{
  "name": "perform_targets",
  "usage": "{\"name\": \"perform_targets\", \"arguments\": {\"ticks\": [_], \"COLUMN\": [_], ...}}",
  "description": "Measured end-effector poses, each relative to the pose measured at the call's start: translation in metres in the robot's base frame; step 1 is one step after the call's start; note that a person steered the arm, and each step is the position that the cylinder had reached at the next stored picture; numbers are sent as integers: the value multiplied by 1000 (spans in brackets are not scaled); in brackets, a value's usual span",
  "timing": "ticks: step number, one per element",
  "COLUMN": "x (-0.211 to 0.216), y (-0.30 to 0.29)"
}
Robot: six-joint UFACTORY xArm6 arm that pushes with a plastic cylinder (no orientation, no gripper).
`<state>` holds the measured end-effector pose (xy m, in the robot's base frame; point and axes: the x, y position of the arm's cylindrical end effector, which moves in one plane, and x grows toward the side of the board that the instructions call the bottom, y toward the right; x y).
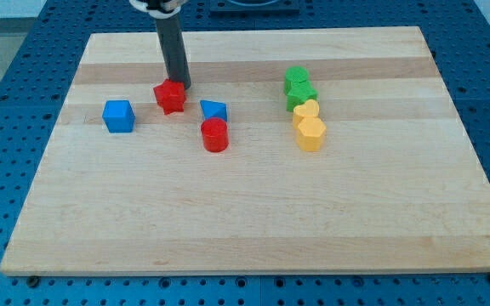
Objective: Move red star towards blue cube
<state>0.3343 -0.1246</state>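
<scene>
The red star lies on the wooden board in the upper left part of the view. The blue cube sits to its left and slightly lower, a short gap away. My rod comes down from the view's top, and my tip is at the star's upper right edge, touching or almost touching it.
A blue triangular block lies just right of the star, with a red cylinder below it. At the view's right, two green blocks stand above two yellow blocks in a column.
</scene>
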Motion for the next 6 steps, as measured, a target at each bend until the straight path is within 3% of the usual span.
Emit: {"name": "perform_targets", "arguments": {"ticks": [6], "x": [40], "y": [-33]}}
